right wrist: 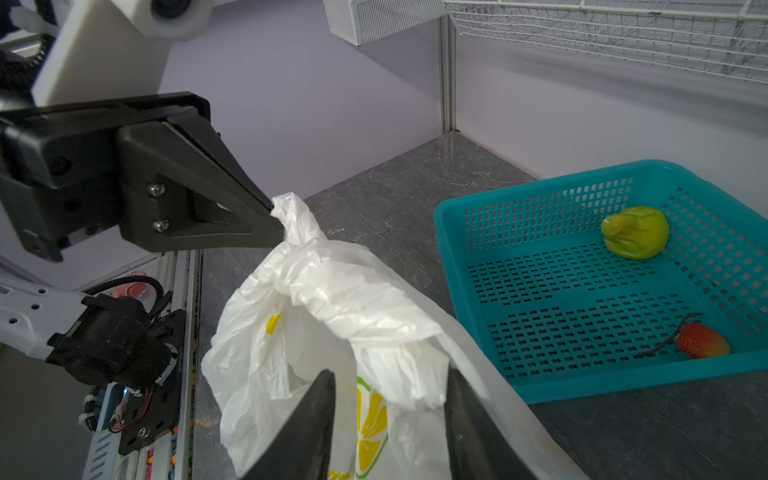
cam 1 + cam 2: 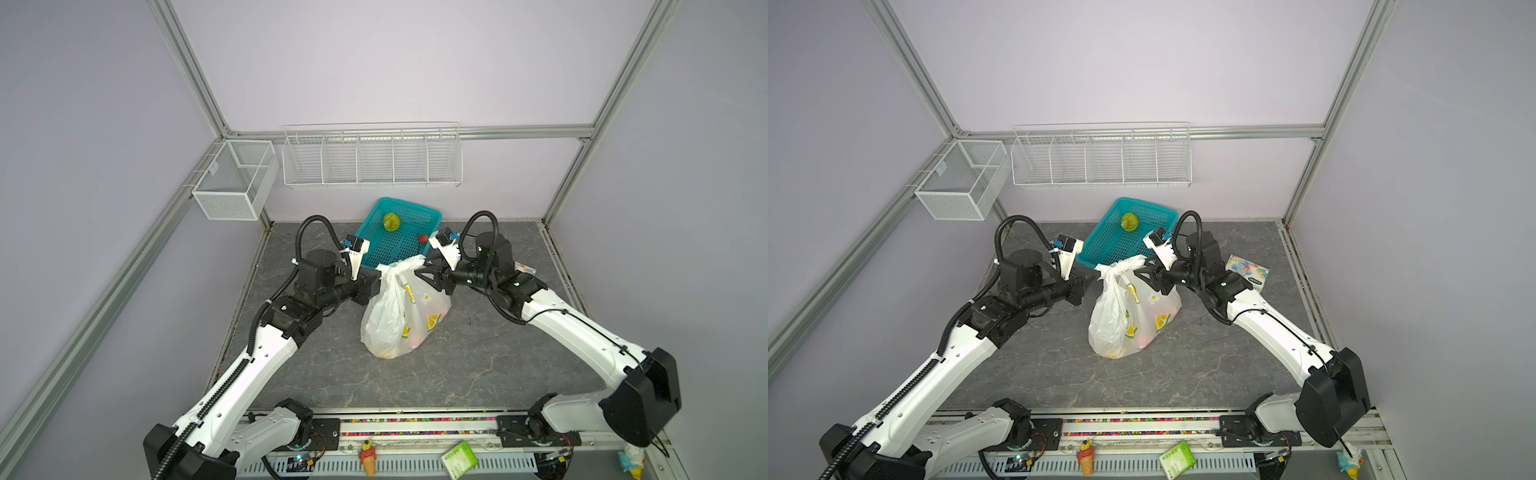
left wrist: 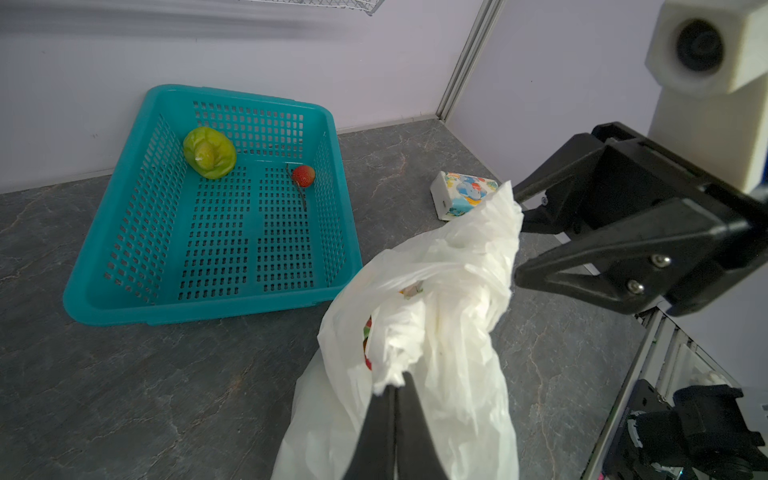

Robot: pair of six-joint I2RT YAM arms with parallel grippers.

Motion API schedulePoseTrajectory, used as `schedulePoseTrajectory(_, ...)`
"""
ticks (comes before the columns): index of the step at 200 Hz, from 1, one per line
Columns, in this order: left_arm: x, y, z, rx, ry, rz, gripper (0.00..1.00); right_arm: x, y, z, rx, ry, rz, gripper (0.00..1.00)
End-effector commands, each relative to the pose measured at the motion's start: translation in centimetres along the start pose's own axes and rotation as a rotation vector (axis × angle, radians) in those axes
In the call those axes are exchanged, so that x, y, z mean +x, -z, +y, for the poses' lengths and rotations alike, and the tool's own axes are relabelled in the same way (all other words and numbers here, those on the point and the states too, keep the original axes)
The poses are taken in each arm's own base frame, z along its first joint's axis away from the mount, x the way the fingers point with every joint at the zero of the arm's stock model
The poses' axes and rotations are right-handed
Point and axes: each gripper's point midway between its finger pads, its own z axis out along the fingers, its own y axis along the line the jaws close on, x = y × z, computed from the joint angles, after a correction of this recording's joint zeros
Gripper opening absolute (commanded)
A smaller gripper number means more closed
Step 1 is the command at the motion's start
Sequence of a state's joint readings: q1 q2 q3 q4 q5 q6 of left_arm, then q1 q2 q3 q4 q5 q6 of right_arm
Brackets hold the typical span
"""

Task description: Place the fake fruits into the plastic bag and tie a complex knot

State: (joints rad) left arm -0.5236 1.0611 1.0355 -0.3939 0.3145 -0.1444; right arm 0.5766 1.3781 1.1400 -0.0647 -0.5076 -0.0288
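Observation:
The plastic bag [image 2: 388, 316] [image 2: 1121, 320] stands bulging at mid-table, printed with lemon slices, and coloured fake fruits show faintly through its lower part. My left gripper [image 2: 379, 272] [image 3: 397, 383] is shut on a bunched handle of the bag [image 3: 436, 332]. My right gripper [image 2: 419, 272] [image 1: 390, 374] is open, its jaws apart on either side of the other bunched handle [image 1: 399, 374]. In the teal basket [image 2: 368, 227] [image 3: 208, 309] [image 1: 623, 384] lie a green round fruit [image 2: 391, 221] [image 2: 1130, 221] [image 3: 210, 153] [image 1: 636, 232] and a red strawberry [image 2: 423, 238] [image 3: 303, 176] [image 1: 702, 340].
A cartoon-printed packet [image 2: 1248, 270] [image 3: 461, 199] lies behind the right arm. A wire rack [image 2: 372, 160] hangs on the back wall and a mesh box [image 2: 232, 183] on the left wall. An ice-cream cone figurine [image 2: 368, 457] and a green packet [image 2: 459, 457] lie by the front rail.

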Motion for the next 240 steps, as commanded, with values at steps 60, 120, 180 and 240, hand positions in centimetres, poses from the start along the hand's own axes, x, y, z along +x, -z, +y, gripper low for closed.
schedulePoseTrajectory(60, -1.7, 0.7, 0.7, -0.059, -0.015, -0.047, 0.00, 1.2, 1.1, 0.3, 0.018, 0.008, 0.023, 0.07)
schedulePoseTrajectory(120, -1.8, 0.8, 1.3, -0.098, -0.012, -0.054, 0.00, 2.8, 2.6, -1.0, 0.149, -0.053, 0.053, 0.07)
schedulePoseTrajectory(180, -1.8, 0.7, 3.0, -0.191, -0.010, -0.034, 0.00, 6.1, 3.6, -1.5, 0.228, -0.135, 0.160, 0.07)
schedulePoseTrajectory(240, -0.5, 0.7, 5.0, -0.300, -0.025, 0.024, 0.00, 9.4, 5.2, -2.9, 0.357, -0.209, 0.274, 0.07)
